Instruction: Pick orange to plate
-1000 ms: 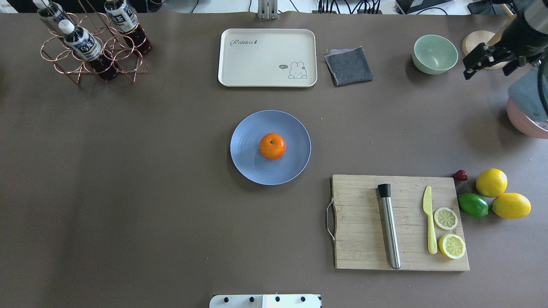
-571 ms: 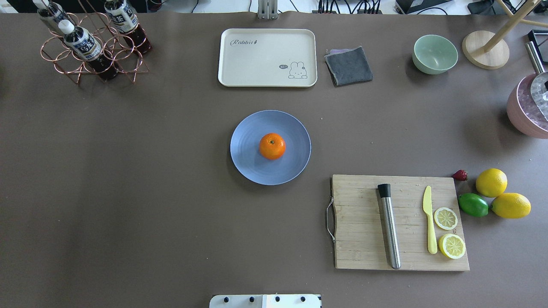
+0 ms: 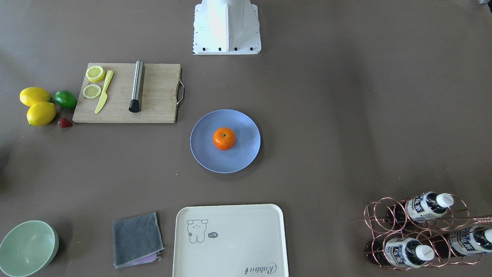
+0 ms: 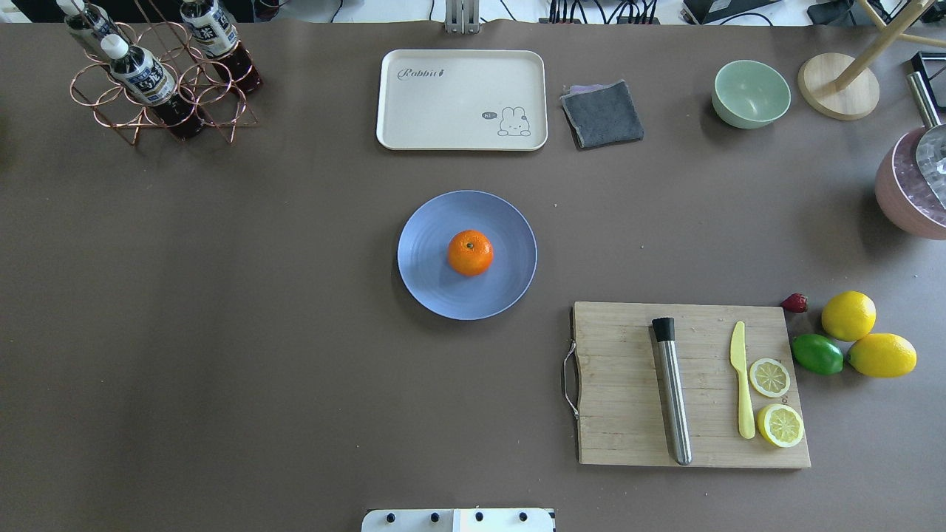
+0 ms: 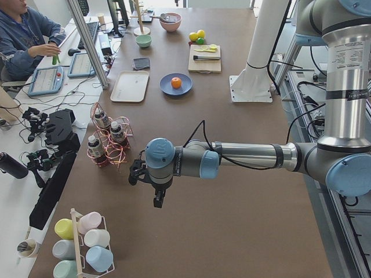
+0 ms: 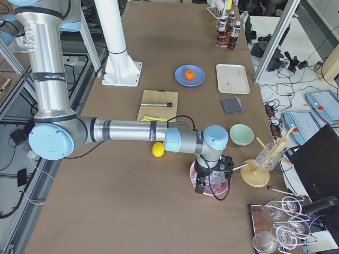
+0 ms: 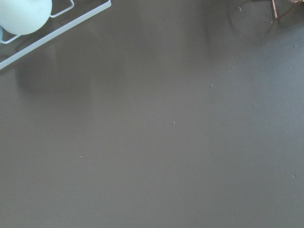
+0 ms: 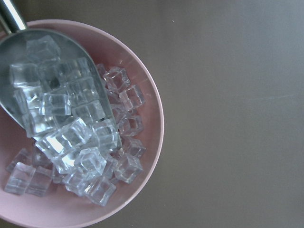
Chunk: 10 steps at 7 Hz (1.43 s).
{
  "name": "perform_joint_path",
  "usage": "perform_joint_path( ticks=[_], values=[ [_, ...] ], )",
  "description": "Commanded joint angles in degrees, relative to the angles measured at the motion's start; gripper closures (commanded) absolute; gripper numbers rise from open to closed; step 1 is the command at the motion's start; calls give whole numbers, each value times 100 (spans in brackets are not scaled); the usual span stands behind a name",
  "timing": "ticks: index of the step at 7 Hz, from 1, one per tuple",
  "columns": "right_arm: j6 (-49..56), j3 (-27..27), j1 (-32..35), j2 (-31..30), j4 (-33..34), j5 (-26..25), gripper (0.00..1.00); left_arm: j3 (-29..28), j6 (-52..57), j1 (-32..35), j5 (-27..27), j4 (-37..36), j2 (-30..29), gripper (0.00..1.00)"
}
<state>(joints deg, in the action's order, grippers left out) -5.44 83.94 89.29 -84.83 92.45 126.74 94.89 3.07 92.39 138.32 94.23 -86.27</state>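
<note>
The orange (image 4: 470, 252) rests at the centre of the light-blue plate (image 4: 429, 284), stem dimple up, in the middle of the table; the front view shows the orange (image 3: 224, 138) on the plate (image 3: 203, 156) too. Neither gripper is near them. Only the left-side view shows my left gripper (image 5: 156, 198), near the bottle rack, and I cannot tell its state. Only the right-side view shows my right gripper (image 6: 209, 183), hanging over a pink bowl of ice cubes (image 8: 142, 95), state not readable. No fingers show in either wrist view.
A cutting board (image 4: 628, 414) with a steel muddler, yellow knife and lemon slices lies right of the plate, beside two lemons (image 4: 848, 315) and a lime (image 4: 817, 354). Beyond the plate are a cream tray (image 4: 462, 100), grey cloth (image 4: 602, 113), green bowl (image 4: 751, 93) and bottle rack (image 4: 159, 81).
The right arm, seen at the overhead view's upper right a second ago, has gone out of that view. The orange and plate have not moved.
</note>
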Motion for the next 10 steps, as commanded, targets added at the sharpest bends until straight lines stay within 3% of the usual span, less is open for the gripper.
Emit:
perform_joint_path(
  ticks=[1, 10],
  values=[
    [-10, -150, 63, -51, -175, 17, 0, -15, -9, -1, 2, -1, 22, 2],
    [-1, -124, 63, -51, -175, 237, 0, 21, 27, -28, -173, 26, 84, 2]
  ],
)
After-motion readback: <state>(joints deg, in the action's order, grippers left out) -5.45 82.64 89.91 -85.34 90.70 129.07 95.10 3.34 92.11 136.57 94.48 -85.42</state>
